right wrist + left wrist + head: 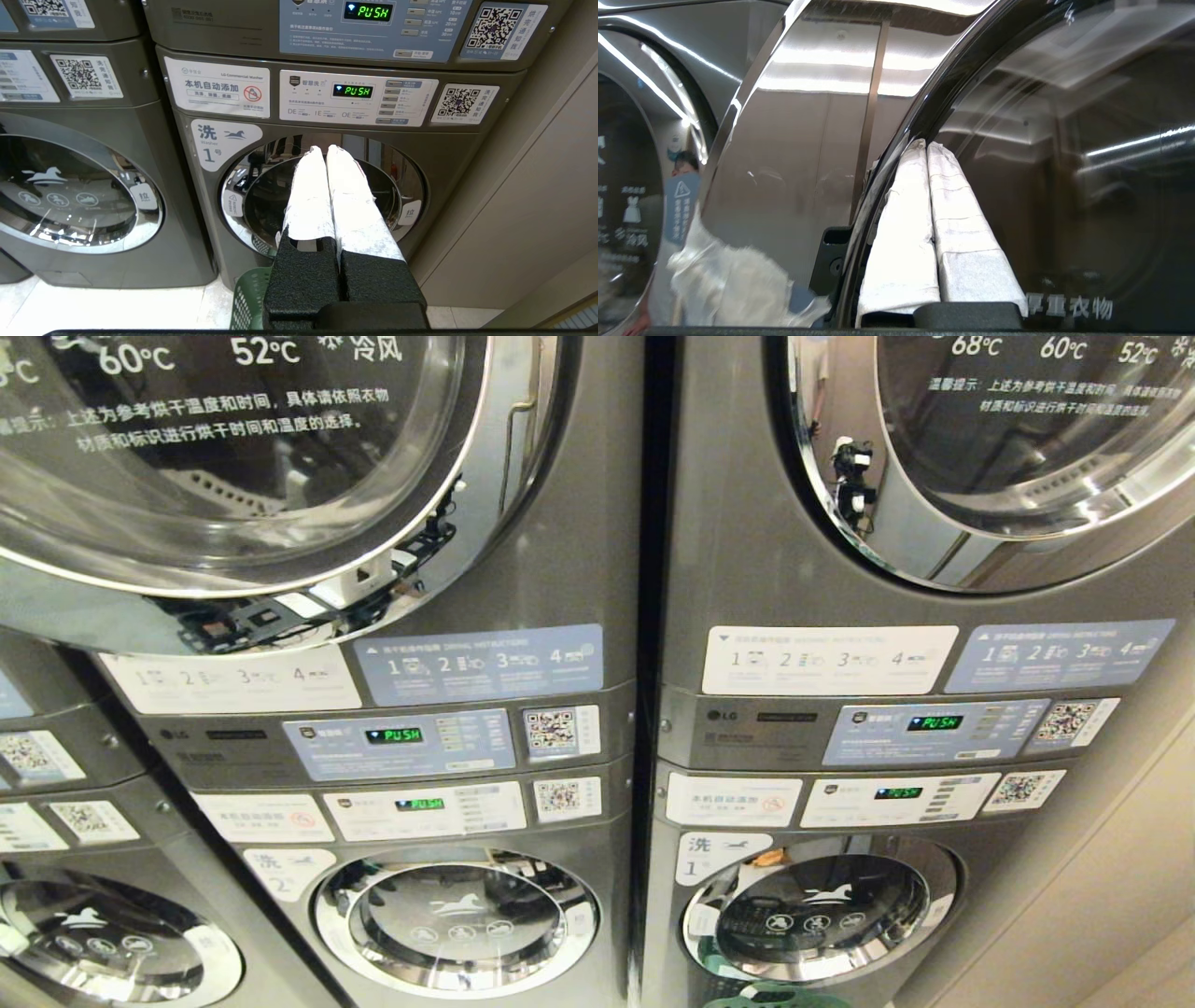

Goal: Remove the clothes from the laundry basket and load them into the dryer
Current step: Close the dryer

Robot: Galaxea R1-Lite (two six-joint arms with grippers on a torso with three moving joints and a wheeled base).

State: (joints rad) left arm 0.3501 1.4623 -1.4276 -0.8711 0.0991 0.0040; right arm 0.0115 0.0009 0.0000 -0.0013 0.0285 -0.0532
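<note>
1. Dryer door point(233, 467), at eleven o'clock in the head view, looks ajar; opening it seems the step in hand.
2. Basket point(247, 298), green, sits low before the washer point(322, 196); clothes unseen.
3. Left gripper point(927, 149), clenched, empty, tips at the door rim; next needs a pull.
4. Right gripper point(326, 151), clenched, empty, parked.

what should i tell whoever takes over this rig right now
Left gripper: white-wrapped fingers shut, empty, tips at the black rim of a round glass dryer door.
Right gripper: shut, empty, parked low in front of the grey front-load washer marked 1.
Green plastic laundry basket: on the floor by that washer; its contents are not visible.
Upper left dryer door looks ajar and the upper right one closed in the head view.
Done: nothing loaded as far as can be seen.
Left: open the dryer door, pick clothes from the basket, load them.
</note>
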